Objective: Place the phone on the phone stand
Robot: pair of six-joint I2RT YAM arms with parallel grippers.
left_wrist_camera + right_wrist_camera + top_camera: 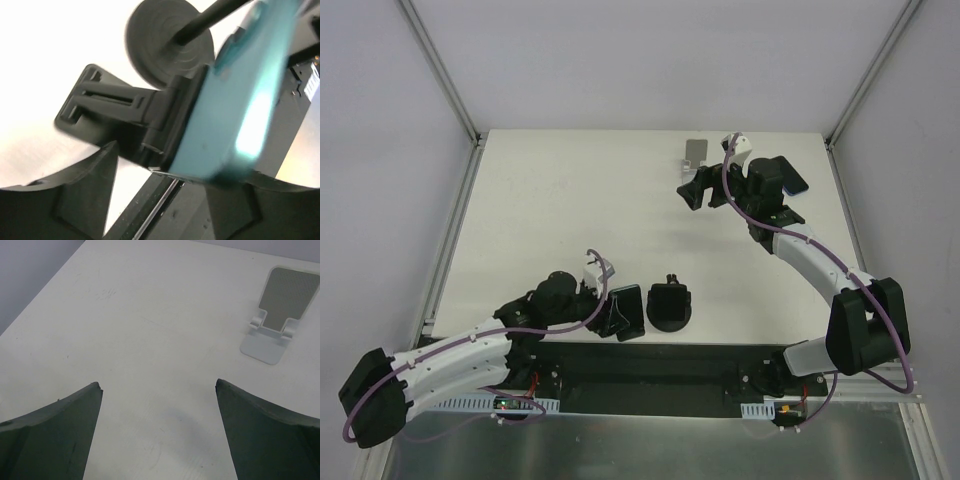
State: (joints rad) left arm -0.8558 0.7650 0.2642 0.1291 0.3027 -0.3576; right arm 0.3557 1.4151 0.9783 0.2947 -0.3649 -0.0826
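Observation:
My left gripper [612, 315] is opening around the teal-backed phone [626, 312] near the table's front edge, the phone tilted with the dark screen facing up. In the left wrist view the phone [240, 100] rises blurred from between my fingers, its lower end close to the right finger [270, 210]. A black phone stand [670, 305] with a round base [165, 40] stands just right of the phone, close beside it. A white phone stand [695, 152] is at the table's far edge. My right gripper [695, 190] hovers just in front of it, open and empty.
In the right wrist view the white stand [277, 315] is ahead and to the right of my open right gripper [159, 385], with bare white table [150, 315] below. A black base strip [650, 365] runs along the near edge. Frame posts [440, 70] flank the table.

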